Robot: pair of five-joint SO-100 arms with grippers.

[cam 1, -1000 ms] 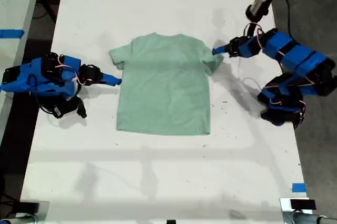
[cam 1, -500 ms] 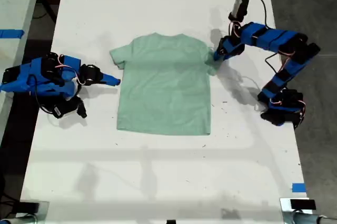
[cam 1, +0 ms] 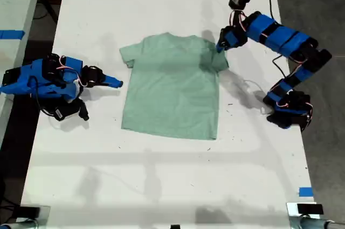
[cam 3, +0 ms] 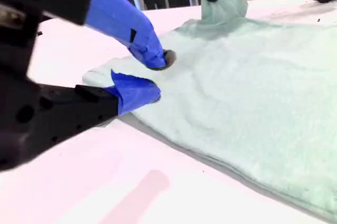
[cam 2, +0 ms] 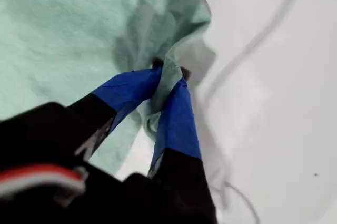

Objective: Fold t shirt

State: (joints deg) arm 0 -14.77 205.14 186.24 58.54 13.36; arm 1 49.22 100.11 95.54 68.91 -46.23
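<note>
Lying flat on the white table [cam 1: 161, 180], the shirt [cam 1: 171, 86] sits about in the middle, neck toward the top of the exterior view. It is pale green and plain. I see no print and no tag on it.

One sleeve is bunched up now. My first gripper [cam 2: 169, 74] is clamped on that sleeve, with the cloth squeezed between its two blue tips. In the exterior view this gripper [cam 1: 220, 46] is at the shirt's upper right corner. A moment ago the sleeve lay flat. Now the arm has pulled, and the whole shirt has slid a little toward the exterior view's right. The other sleeve has moved away from my second gripper.

My second gripper [cam 3: 152, 79] waits just beside that far sleeve, near the exterior view's left. Its tips are nearly shut and hold nothing. It has not moved.

I think the fold is only starting. One sleeve is caught, and nothing is folded over yet. The slide means my second gripper may need to reach farther to catch its sleeve.

I cannot read any words or brands anywhere. Bits of blue tape [cam 1: 305, 192] sit on the table edge, with no writing I can see.
</note>
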